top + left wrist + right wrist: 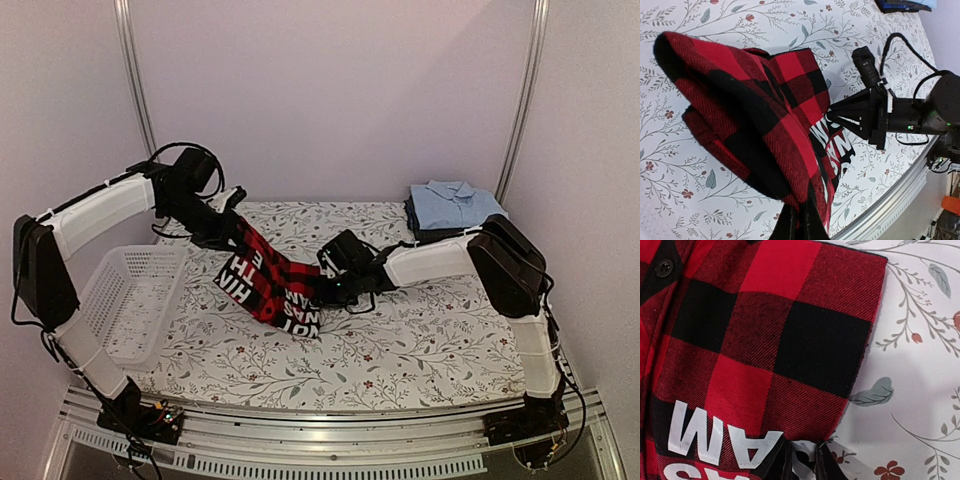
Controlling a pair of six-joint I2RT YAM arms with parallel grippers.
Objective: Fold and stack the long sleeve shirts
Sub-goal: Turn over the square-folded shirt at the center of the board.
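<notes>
The red-and-black check shirt (275, 285) hangs over the floral table cover, bunched, with white lettering showing. My left gripper (232, 228) is shut on its upper end and holds it up; in the left wrist view the cloth (755, 115) spills from the jaws of that gripper (801, 226). My right gripper (330, 290) is at the shirt's lower right edge. In the right wrist view my right gripper (808, 466) has its fingers close together with the hem of the shirt (770, 340) pinched between them. Folded shirts (452, 208) sit stacked at the back right, light blue on top, dark beneath.
A white mesh basket (135, 300) stands at the table's left edge under the left arm. A metal rail (330, 430) runs along the near edge. The right arm's black cables (900, 55) loop above the table near the shirt.
</notes>
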